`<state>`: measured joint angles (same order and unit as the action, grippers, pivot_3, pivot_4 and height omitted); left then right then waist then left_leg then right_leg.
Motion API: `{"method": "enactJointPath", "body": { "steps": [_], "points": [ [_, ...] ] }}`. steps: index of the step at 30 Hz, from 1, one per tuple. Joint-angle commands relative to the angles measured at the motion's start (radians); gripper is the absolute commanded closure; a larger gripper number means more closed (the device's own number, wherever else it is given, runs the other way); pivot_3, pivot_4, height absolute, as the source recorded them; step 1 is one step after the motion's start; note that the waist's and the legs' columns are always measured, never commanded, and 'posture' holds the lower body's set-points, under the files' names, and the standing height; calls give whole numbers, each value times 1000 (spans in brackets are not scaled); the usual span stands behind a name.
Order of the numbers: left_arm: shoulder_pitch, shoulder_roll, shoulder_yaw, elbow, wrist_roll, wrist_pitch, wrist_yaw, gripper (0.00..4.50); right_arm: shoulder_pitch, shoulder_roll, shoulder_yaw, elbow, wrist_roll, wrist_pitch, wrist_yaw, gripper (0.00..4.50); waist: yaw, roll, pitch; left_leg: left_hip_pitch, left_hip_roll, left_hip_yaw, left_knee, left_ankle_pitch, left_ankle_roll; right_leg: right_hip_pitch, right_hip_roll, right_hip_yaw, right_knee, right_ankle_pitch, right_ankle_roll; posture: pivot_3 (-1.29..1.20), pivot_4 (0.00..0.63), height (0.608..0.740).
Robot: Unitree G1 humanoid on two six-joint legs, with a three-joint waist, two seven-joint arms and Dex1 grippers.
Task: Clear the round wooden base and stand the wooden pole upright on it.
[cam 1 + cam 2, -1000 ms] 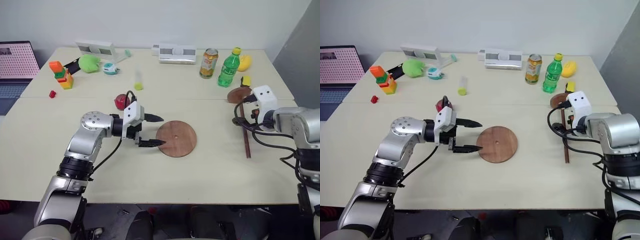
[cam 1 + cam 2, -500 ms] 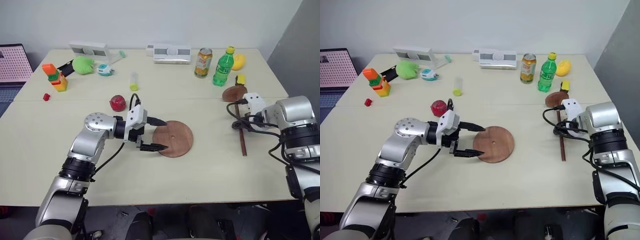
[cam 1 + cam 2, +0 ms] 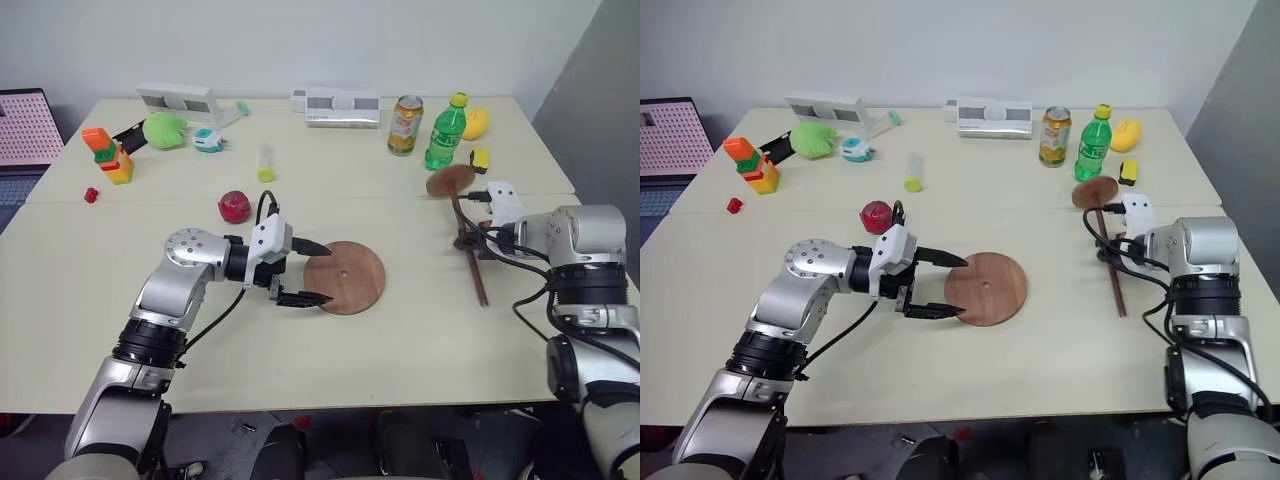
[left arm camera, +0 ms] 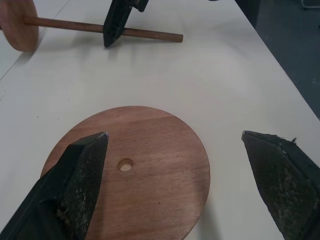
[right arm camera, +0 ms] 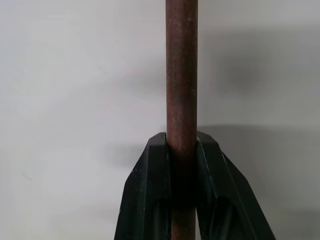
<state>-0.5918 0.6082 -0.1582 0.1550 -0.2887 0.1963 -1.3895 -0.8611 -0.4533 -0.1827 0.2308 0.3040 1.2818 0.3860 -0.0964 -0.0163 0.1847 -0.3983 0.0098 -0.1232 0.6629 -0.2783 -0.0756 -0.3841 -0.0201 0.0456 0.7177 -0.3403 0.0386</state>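
The laptop [image 3: 22, 140] at the table's [image 3: 400, 340] far left was cut off by the edge. The right claw [image 5: 181, 150] covered part of the wooden pole [image 5: 181, 75]. Labels on the can [image 3: 404, 125] and bottle [image 3: 444, 135] were too small to read.

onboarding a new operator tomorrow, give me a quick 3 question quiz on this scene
1. True or false: the right gripper has its jaws shut on the wooden pole.
2. What lies on the round wooden base? A) a red ball B) nothing C) a can
3. Fill in: the left gripper has its jaws ____ at the base's edge.

Key: 1 true; 2 B; 3 open
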Motion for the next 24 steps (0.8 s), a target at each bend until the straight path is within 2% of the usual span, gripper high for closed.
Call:
{"method": "enactJointPath", "body": {
  "steps": [1, 4, 8, 11, 18, 24],
  "points": [
    [13, 34, 17, -34, -15, 14, -13, 0, 66, 101, -73, -312, 78, -266, 6, 4255, 0, 0, 0, 0, 0, 0, 0, 0, 0, 0, 0, 0, 0, 0, 0, 0, 150, 740],
    [16, 50, 22, -43, -23, 25, -16, 0, 136, 191, -59, -459, 115, -383, 11, 4255, 1, 0, 0, -1, 0, -1, -1, 1, -3, -1, 0, -1, -1, 0, 0, 0, 150, 740],
    [16, 65, 27, -49, -31, 38, -24, 0, 193, 285, -46, -528, 174, -531, 50, 4255, 7, 0, 0, -1, -1, -1, 0, 2, -3, 0, -1, -1, 0, 0, 0, 0, 150, 740],
    [20, 75, 29, -50, -33, 39, -27, 0, 263, 334, 101, -559, 100, -653, 43, 4255, 7, 0, 0, 0, -1, -1, 0, 2, -3, 0, 0, -1, 0, 0, 0, 0, 150, 740],
    [40, 71, 20, -48, -22, 28, -18, 0, 386, 388, 284, -493, -30, -935, 56, 4255, 7, 1, 0, 0, 0, -1, 0, 2, -3, -1, 0, -1, 0, 0, 0, 0, 150, 740],
    [69, 75, 17, -51, -19, 20, -21, 0, 427, 422, 358, -406, -77, -1099, 70, 4255, 8, 1, 0, 0, 0, -1, 0, 2, -4, -1, 0, -1, 0, 0, 0, 0, 150, 740]
  ]
}}
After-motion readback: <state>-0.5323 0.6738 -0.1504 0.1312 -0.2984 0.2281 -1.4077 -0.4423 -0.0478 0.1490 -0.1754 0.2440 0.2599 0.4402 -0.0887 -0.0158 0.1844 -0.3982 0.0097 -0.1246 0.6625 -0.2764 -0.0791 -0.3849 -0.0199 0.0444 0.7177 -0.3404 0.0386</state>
